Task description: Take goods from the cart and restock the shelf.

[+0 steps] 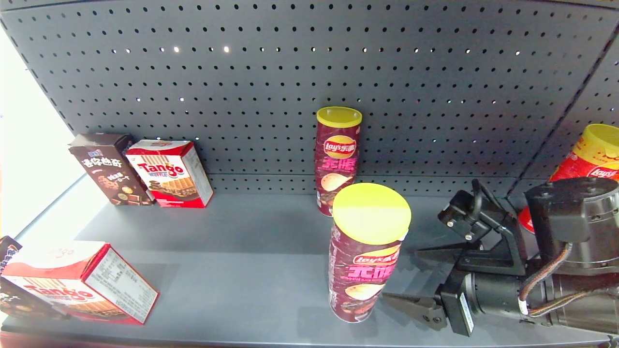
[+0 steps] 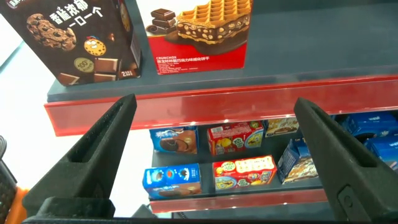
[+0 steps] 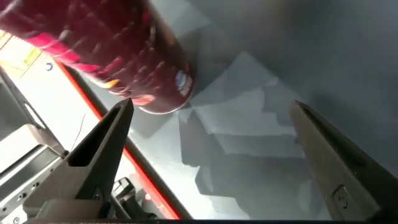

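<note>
Grey painted metal makes the shelf board (image 1: 242,270), smooth and matt. Behind it stands a perforated back panel (image 1: 290,72) of the same grey, and light from the room comes through some of its holes. A glossy red strip (image 3: 99,109) runs along the front edge of the board.

The right gripper (image 1: 404,273) lies low over the board, and its jaws are spread and hold nothing. Just ahead of them, a little to one side and not between them, stands upright a dark red crisps can (image 1: 365,251), a tall cylinder with a flat yellow lid. In the right wrist view its shiny wall (image 3: 112,56) is past the tip of one finger (image 3: 118,118). A second can of the same kind (image 1: 337,154) stands far ahead of the jaws, against the back panel. An orange can (image 1: 592,154) leans behind the right arm.

Well apart from these jaws are four cardboard boxes: a brown cookie box (image 1: 109,169) and a red and white wafer box (image 1: 171,171) touching it, and another wafer box (image 1: 82,282) lying at the front edge with a second brown cookie box beside it.

The left gripper (image 2: 214,102) is before the red strip, and its jaws are released. Between them, lower shelves with small snack boxes (image 2: 236,137) are seen.
</note>
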Controlling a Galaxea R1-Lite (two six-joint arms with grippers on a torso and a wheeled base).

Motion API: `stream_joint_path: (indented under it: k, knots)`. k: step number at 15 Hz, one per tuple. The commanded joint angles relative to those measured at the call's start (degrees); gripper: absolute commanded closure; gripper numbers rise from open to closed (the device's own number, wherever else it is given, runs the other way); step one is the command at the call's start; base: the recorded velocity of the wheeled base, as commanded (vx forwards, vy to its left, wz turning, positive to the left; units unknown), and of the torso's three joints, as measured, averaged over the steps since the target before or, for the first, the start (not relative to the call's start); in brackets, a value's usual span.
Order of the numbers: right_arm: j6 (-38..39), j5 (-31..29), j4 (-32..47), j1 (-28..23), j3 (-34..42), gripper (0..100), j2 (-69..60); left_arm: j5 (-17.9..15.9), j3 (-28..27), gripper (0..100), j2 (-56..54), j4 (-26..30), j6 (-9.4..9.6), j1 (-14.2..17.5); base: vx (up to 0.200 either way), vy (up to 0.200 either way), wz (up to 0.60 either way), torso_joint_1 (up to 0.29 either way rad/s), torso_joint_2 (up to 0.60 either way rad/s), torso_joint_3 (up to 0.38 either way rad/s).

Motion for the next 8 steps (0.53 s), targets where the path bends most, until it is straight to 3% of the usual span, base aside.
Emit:
stream_joint_path:
  k: [1, 8]
  knots:
    - [0.0, 0.0, 0.0, 1.2, 0.3, 0, 0.2, 0.0, 0.0, 0, 0.1, 0.0, 0.0, 0.0, 0.0, 0.0, 0.0, 0.0, 0.0, 0.0]
    - [0.1, 0.1, 0.0, -2.5, 0.0, 0, -1.0, 0.0, 0.0, 0, 0.1, 0.0, -0.09, 0.0, 0.0, 0.0, 0.0, 0.0, 0.0, 0.0]
